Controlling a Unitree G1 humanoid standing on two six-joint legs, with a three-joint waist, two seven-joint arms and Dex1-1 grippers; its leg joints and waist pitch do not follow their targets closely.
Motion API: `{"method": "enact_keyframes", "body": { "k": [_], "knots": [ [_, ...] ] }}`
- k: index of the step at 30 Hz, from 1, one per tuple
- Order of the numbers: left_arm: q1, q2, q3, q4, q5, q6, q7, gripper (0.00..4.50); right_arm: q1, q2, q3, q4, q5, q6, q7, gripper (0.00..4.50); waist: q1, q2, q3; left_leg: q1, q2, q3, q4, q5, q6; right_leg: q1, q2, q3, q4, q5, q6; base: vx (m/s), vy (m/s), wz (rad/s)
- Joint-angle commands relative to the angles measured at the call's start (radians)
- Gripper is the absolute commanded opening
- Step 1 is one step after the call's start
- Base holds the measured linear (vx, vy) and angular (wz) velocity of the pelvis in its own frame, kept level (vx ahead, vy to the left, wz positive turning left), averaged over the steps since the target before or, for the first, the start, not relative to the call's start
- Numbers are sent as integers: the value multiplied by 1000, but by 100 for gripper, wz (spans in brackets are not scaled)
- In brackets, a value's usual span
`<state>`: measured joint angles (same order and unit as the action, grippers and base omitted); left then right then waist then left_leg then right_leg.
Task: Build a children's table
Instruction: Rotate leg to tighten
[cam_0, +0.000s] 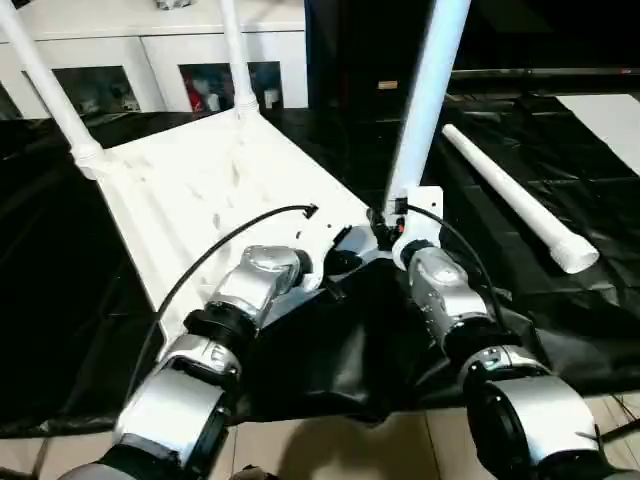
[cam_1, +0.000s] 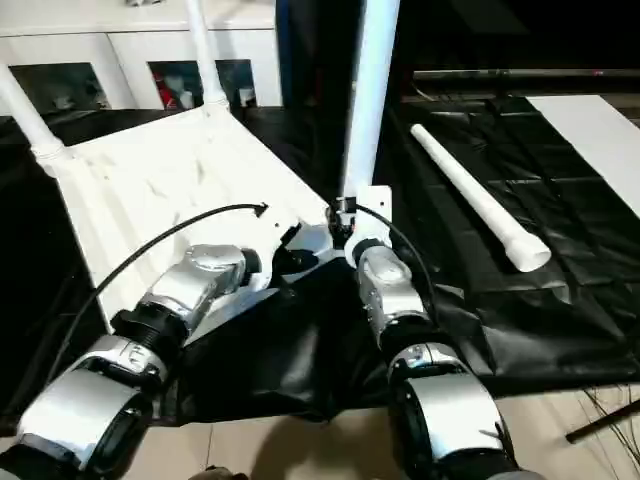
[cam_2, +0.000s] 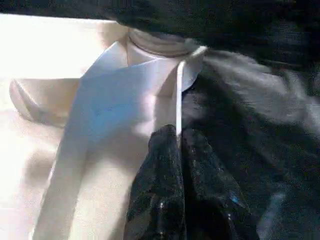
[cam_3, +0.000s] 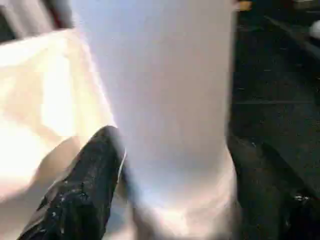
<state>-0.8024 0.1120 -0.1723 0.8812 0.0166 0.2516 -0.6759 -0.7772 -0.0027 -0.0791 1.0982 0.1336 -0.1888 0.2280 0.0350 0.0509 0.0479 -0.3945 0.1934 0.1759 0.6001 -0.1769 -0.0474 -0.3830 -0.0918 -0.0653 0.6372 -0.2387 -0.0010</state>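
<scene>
Silver forearms reach forward from the near edge of the head views, over pale floor and onto a black plastic sheet (cam_0: 90, 330) spread beneath the work.

On the left, the table top (cam_0: 200, 190) lies upside down on the sheet, its ribbed underside facing up. Two legs already stand in its far corner sockets: the far-left leg (cam_0: 45, 85) leaning outward and the far-right leg (cam_0: 235, 60) nearly upright. Behind them is a white cabinet (cam_0: 150, 50) with glass doors, close to the far edge of the top.

The left gripper (cam_2: 177, 150) sits at the near right edge of the top, its two black fingers pinched together on the thin white rim beside the corner socket.

Just to its right, the right gripper (cam_0: 385, 230) holds the base of a third leg (cam_0: 425, 90), which stands upright at the near-right corner; in the right wrist view one black finger (cam_3: 85, 185) presses against the tube's side.

Further right, the fourth leg (cam_0: 515, 200) lies loose on the sheet, well apart from the top, with open black sheet around it.
</scene>
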Motion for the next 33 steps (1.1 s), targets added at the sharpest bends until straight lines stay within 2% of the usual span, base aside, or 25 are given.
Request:
{"method": "enact_keyframes", "body": {
  "k": [1, 2, 5, 6, 7, 8, 9, 10, 11, 12, 13, 14, 16, 17, 21, 22, 26, 27, 32, 33],
  "knots": [
    [8, 26, 0, -27, 8, -27, -44, 0, 10, -2, 34, -51, 16, 4, 101, 364, 4, -1, -72, 11, 30, -13, -62, -109, 120, 57, -54, 32, -66, 105, -284, 0, 0, 0],
    [19, 42, -10, -42, 6, -39, -87, 0, 21, -24, 43, -80, 23, 21, 165, 370, 1, -5, -72, 13, 29, -11, -58, -94, 133, 59, -52, 33, -68, 138, -298, 0, 0, 0],
    [30, 65, -19, -55, -2, -65, -152, 0, 47, -66, 52, -147, 55, 82, 295, 402, 4, 8, -80, 16, 33, -12, -48, -29, 173, 54, -52, 32, -53, 245, -328, 0, 0, 0],
    [34, 79, -21, -60, -8, -79, -190, 0, 71, -97, 70, -195, 67, 108, 391, 402, 5, 3, -79, 15, 32, -11, -47, -18, 185, 56, -48, 30, -54, 268, -328, 0, 0, 0],
    [41, 98, -25, -68, -19, -94, -249, 0, 110, -150, 113, -262, 66, 123, 531, 402, 8, 9, -79, 13, 32, -12, -45, -6, 192, 57, -49, 28, -50, 286, -330, 0, 0, 0],
    [45, 109, -29, -73, -26, -102, -286, 0, 130, -180, 136, -292, 63, 131, 606, 402, 15, 7, -80, 12, 33, -11, -40, 0, 208, 58, -48, 26, -47, 320, -327, 0, 0, 0],
    [51, 119, -35, -80, -31, -113, -326, 0, 144, -205, 151, -311, 60, 135, 653, 402, 16, 8, -80, 12, 34, -10, -40, 2, 211, 56, -49, 26, -47, 326, -328, 0, 0, 0],
    [57, 129, -43, -90, -40, -126, -367, 0, 150, -222, 153, -320, 56, 131, 678, 402, 19, 4, -80, 13, 35, -9, -40, -3, 207, 54, -50, 27, -48, 314, -332, 0, 0, 0],
    [57, 129, -43, -90, -40, -126, -367, 0, 150, -222, 153, -320, 56, 131, 678, 402, 21, 4, -78, 13, 36, -8, -42, -24, 197, 53, -53, 28, -51, 279, -337, 0, 0, 0],
    [76, 155, -67, -128, -61, -132, -473, 0, 157, -258, 154, -340, 62, 147, 731, 402, 24, -1, -78, 15, 37, -9, -45, -34, 188, 55, -53, 27, -53, 257, -337, 0, 0, 0],
    [86, 168, -81, -148, -68, -135, -517, 0, 159, -272, 159, -348, 63, 148, 754, 402, 25, 2, -78, 14, 38, -9, -45, -39, 185, 54, -54, 28, -52, 242, -341, 0, 0, 0],
    [91, 178, -89, -160, -69, -136, -548, 0, 162, -283, 165, -358, 65, 157, 777, 402, 30, 4, -76, 19, 40, -7, -48, -58, 168, 48, -52, 30, -55, 198, -345, 0, 0, 0],
    [97, 192, -98, -175, -71, -129, -585, 0, 168, -304, 189, -374, 61, 163, 836, 402, 39, 3, -76, 22, 42, -6, -48, -60, 160, 46, -51, 31, -53, 186, -345, 0, 0, 0],
    [99, 196, -97, -179, -70, -129, -596, 0, 172, -313, 201, -385, 57, 170, 858, 402, 46, 5, -75, 23, 43, -6, -49, -59, 157, 44, -52, 32, -54, 180, -340, 0, 0, 0],
    [107, 204, -91, -191, -78, -127, -616, 0, 182, -326, 230, -406, 52, 192, 916, 402, 52, 2, -75, 20, 42, -7, -51, -64, 144, 46, -55, 33, -53, 175, -330, 0, 0, 0],
    [108, 207, -88, -189, -76, -129, -620, 0, 180, -324, 241, -405, 46, 198, 939, 388, 52, -1, -76, 17, 40, -8, -50, -57, 142, 48, -55, 32, -52, 183, -329, 0, 0, 0],
    [112, 215, -89, -195, -77, -129, -624, 0, 171, -322, 258, -387, 23, 188, 958, 361, 53, 0, -76, 17, 39, -7, -49, -52, 139, 47, -56, 32, -53, 177, -324, 0, 0, 0],
    [112, 217, -90, -197, -77, -129, -623, 0, 166, -321, 259, -380, 19, 185, 956, 352, 52, -3, -76, 17, 39, -7, -50, -49, 140, 46, -55, 32, -52, 178, -323, 0, 0, 0],
    [111, 218, -83, -198, -76, -128, -622, 0, 155, -318, 252, -378, 28, 194, 949, 317, 52, 1, -78, 18, 38, -8, -47, -36, 143, 46, -54, 32, -50, 190, -326, 0, 0, 0],
    [111, 218, -82, -197, -75, -128, -623, 0, 155, -317, 250, -383, 33, 201, 951, 299, 52, -1, -78, 17, 38, -7, -46, -33, 145, 46, -54, 32, -50, 197, -326, 0, 0, 0]
  ]
}}
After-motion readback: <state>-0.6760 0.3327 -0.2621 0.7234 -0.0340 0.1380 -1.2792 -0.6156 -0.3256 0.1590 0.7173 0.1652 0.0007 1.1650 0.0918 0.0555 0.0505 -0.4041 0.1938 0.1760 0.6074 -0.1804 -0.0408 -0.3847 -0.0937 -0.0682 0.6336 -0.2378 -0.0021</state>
